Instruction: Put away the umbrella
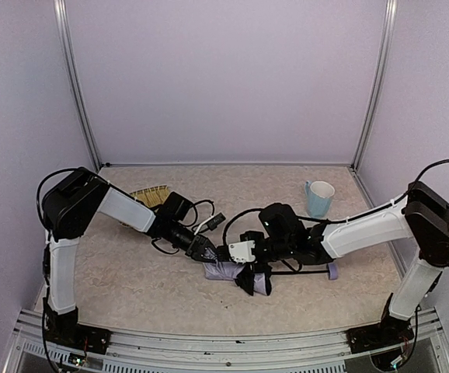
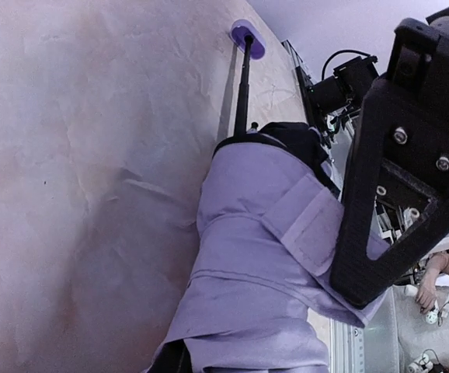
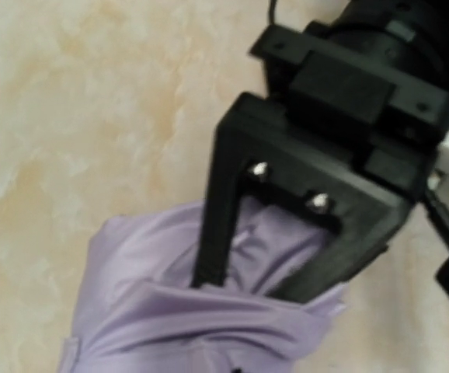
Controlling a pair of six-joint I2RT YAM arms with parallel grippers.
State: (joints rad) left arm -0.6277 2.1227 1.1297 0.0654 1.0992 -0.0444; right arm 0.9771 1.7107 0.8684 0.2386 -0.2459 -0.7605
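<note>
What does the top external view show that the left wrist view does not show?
Only the top external view: the light blue mug and the straw tray. Only the left wrist view: the fabric strap lying across the folded cloth. Both views: the umbrella lying on the table, with its thin black shaft and its lavender handle.

umbrella lies across the table beneath both claws: left claw at its left end, right claw over the folded canopy. mug behind the right claw, tray behind the left.
</note>
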